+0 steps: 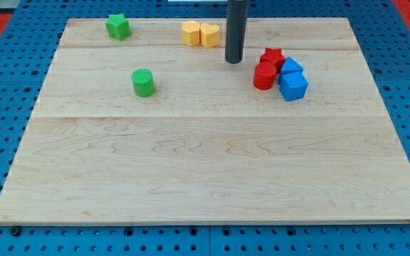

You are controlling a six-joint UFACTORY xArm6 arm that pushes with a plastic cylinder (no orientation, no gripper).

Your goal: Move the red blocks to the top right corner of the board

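Observation:
Two red blocks sit right of the board's top centre: a red star-like block [272, 57] and, touching it just below, a red cylinder [264, 76]. Two blue blocks touch them on the right: an upper one [290, 68] and a blue cube [293, 86]. My tip [233, 60] is at the end of the dark rod, just left of the red blocks and apart from them by a small gap. The tip is right of the yellow blocks.
Two yellow blocks [191, 33] [209, 35] sit side by side at the top centre. A green star-like block [118, 26] is at the top left. A green cylinder [143, 82] is below it. The wooden board [205, 163] lies on a blue pegboard.

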